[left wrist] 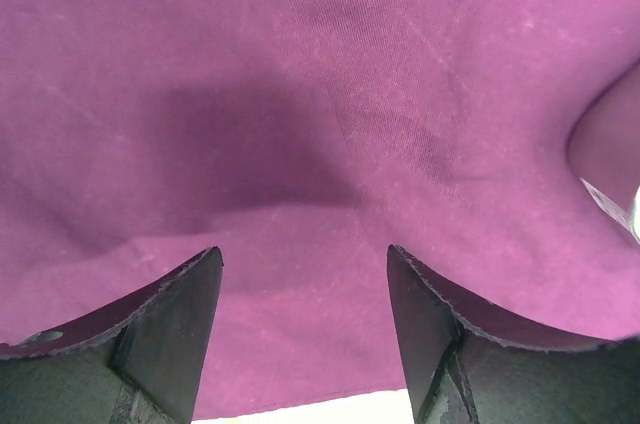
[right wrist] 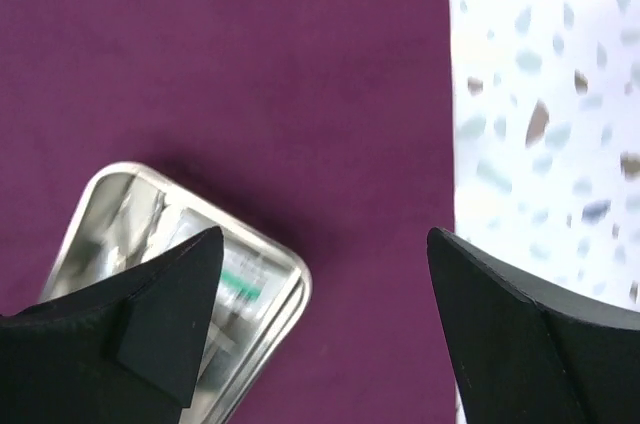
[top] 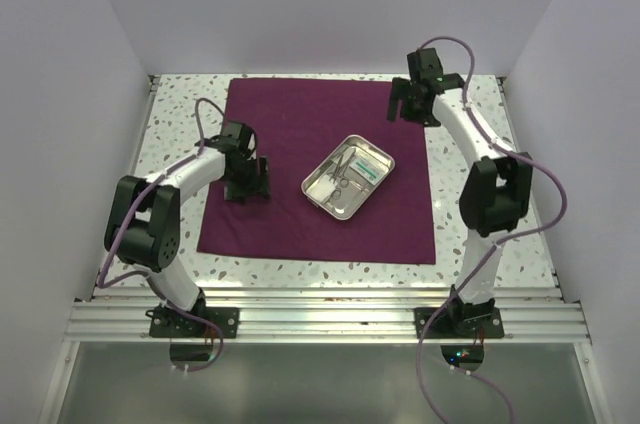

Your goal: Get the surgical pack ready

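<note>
- We see the surgical pack [top: 300,119], a dark maroon-purple cloth, spread flat on the speckled table [top: 170,114] between the two arms
- Its far edge lies close to the back of the table, and its near edge stops short of the rail where the arms are bolted
- A shiny steel tray [top: 330,200] sits on the cloth right of its middle, turned at an angle to the cloth's edges
- Inside the tray we make out steel instruments [top: 340,174] and a white packet with a green stripe [top: 366,166]
- The left hand [top: 248,190] is over the left part of the cloth, near its left edge and well apart from the tray
- In the left wrist view the left hand [left wrist: 303,251] has its fingers spread wide with only cloth [left wrist: 300,94] between them, and a soft shadow lies on the fabric ahead; we cannot tell whether the tips touch the cloth
- The right hand [top: 414,109] is at the far right corner of the cloth
- In the right wrist view the right hand [right wrist: 325,234] is also spread wide and grips nothing; below it the cloth's [right wrist: 250,44] right edge meets bare table [right wrist: 550,94]
- In that view the tray [right wrist: 298,279] shows at lower left, partly behind the left finger
</note>
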Tool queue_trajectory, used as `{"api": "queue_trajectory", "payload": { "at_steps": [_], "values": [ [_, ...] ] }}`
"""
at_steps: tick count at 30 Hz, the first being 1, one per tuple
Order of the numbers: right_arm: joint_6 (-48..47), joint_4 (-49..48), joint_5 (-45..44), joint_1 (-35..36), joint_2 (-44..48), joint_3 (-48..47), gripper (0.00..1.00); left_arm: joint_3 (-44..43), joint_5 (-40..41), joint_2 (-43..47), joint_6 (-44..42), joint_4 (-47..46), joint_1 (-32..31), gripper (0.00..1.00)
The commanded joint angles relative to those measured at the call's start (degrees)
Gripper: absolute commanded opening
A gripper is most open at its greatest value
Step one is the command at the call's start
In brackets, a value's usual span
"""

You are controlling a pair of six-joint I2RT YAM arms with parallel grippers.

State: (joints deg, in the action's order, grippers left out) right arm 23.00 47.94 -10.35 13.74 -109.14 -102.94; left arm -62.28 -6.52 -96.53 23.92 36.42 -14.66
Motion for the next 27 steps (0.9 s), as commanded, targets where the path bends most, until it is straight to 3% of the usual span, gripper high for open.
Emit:
{"api": "queue_trajectory", "payload": {
  "at_steps": [1,6,13,20,27],
  "values": [
    [-15.9,-4.6,1.5,0.2,-11.1,-4.1,0.87,-3.2,4.3,-2.4,2.0,2.1,-2.0,0.71],
    [-16.7,-11.8,7.7,-0.2,-19.8,-9.6,0.88,-3.9,5.6,-3.8,5.0,1.0,-2.7,0.68],
    [-14.4,-10.2,3.4,-0.4,-25.7,-9.3,0.89,-4.6,6.3,-9.5,5.3,0.9,-2.7,0.67],
    [-10.1,-4.8,0.4,-1.9,-22.0,2.0,0.89,-9.8,10.7,-16.9,1.3,4.4,-1.4,0.68],
    [-3.3,-7.7,4.5,-0.6,-11.8,20.4,0.89,-12.8,9.9,-21.9,-4.0,5.9,7.7,0.68]
  ]
}}
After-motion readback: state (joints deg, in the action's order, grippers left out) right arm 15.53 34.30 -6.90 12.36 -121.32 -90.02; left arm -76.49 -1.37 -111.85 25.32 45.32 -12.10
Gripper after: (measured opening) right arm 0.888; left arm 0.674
